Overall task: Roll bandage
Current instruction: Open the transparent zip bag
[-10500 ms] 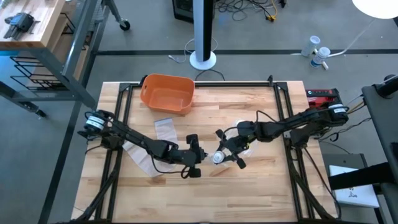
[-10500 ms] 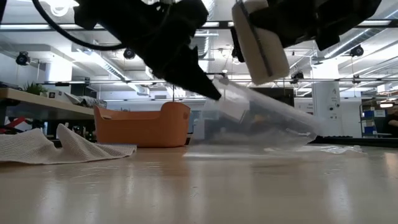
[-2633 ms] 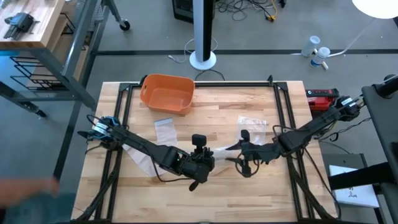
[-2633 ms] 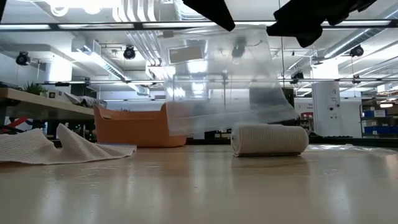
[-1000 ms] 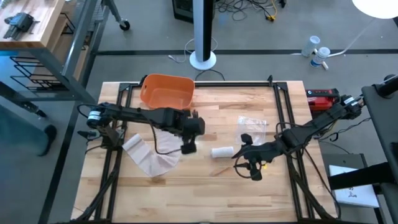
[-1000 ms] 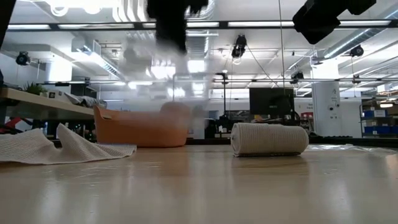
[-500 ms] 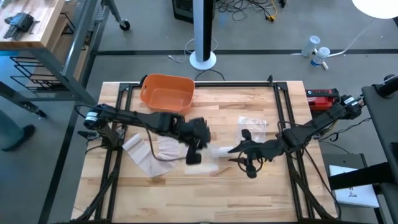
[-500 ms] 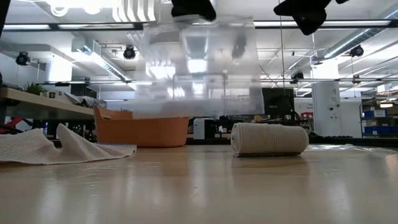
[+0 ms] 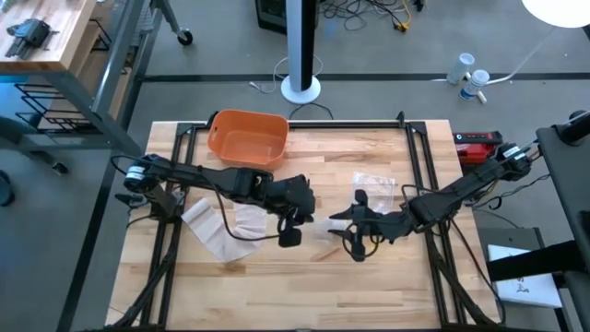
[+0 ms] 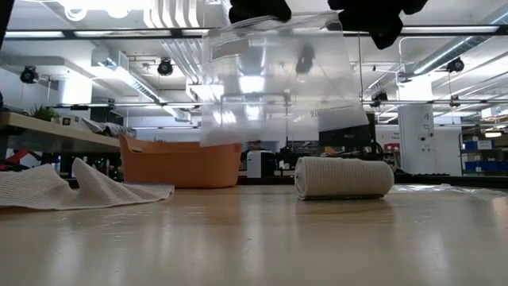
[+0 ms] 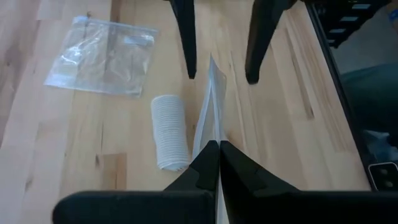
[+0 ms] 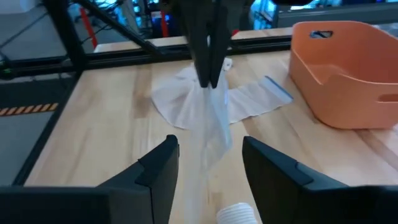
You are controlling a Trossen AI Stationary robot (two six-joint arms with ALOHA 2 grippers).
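though bagless, one rolled bandage (image 10: 344, 176)

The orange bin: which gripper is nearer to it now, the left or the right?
The left gripper, holding the clear plastic bag up, is nearer to the orange bin. The right gripper is open and farther away, past the rolled bandage.

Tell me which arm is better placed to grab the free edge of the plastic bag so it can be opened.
Right. The left hand is shut on the clear bag, holding it above the table. The right hand is open, its fingers either side of the bag's hanging edge. The rolled bandage lies on the table below.
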